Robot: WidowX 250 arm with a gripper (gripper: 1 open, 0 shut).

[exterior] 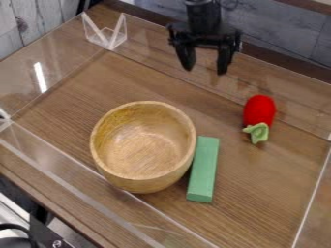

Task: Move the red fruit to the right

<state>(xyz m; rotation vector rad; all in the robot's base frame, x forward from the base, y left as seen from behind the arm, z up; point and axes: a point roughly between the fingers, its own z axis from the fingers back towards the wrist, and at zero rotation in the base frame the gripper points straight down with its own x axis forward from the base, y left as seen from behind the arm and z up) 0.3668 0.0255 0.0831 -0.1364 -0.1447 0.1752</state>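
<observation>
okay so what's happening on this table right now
A single robot arm is working over a wooden table fenced with clear panels. Its gripper hangs open and empty near the back edge, holding nothing. The red fruit lies on its own at the right side of the table, apart from the gripper, with its green leafy end toward the front. A wooden bowl sits in the middle, and a flat green block lies just beside it on the right.

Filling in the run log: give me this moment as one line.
hand: open, empty, up by back edge | small round red toy fruit: on table at right, apart from hand | round wooden bowl: beside flat green block
</observation>
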